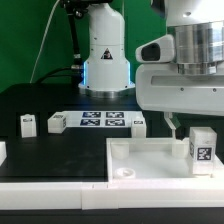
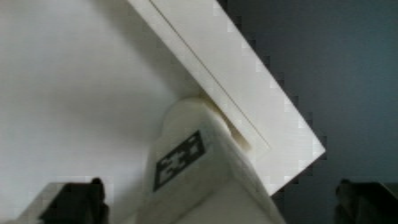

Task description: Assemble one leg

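- White plastic leg (image 1: 201, 149), a small block taller than it is wide, stands upright on the big white tray (image 1: 130, 152) at the exterior view's right, one black-and-white square tag facing the camera.
- Seen from my wrist, the same leg (image 2: 192, 160) shows a rounded white end with a dark tag on one face, pressed against the tray's raised rim (image 2: 240, 85).
- Three more white blocks sit apart on the black table (image 1: 40, 100): one (image 1: 27, 124) at the exterior view's left, another (image 1: 57, 122) just beside the marker board (image 1: 103, 121), and a third (image 1: 138, 122) at that board's far end.
- My gripper (image 2: 214, 200) is wide open; only the dark tips of both fingers (image 2: 73, 200) show in the wrist view, one on each side of the leg, and neither touches it.
- From outside, my arm's white housing (image 1: 185, 70) hides most of the gripper, and one thin finger (image 1: 172, 124) pokes down toward the tray.
- Blur softens the wrist view; the tag's pattern cannot be read there.
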Controlling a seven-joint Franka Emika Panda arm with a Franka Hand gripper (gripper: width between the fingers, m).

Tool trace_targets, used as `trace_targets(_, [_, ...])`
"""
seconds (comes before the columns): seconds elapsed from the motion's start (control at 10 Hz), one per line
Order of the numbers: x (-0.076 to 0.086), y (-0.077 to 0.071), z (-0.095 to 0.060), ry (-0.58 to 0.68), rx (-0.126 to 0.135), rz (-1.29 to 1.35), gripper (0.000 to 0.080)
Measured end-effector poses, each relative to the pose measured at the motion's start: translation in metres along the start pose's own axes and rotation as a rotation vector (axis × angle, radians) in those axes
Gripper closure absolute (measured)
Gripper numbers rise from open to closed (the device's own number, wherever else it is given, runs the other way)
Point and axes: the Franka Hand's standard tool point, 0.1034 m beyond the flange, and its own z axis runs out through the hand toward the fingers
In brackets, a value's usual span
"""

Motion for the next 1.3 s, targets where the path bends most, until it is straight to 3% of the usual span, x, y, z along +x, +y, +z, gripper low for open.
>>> trace_targets(0.4, [0.0028,0.0028,0.0020,0.023,-0.032,-0.451,0.0151])
trace_targets(0.6, [0.0042,0.0045,0.0019,0.023,-0.033,-0.492,0.0165])
trace_targets(0.8, [0.0043,0.0045,0.0019,0.023,-0.033,-0.491,0.0513])
trace_targets(1.1, [0.0042,0.0046,0.0020,0.023,-0.030,-0.441,0.0511])
trace_targets(1.3, [0.0053,0.0065,0.0026,0.028,-0.007,-0.059,0.0511])
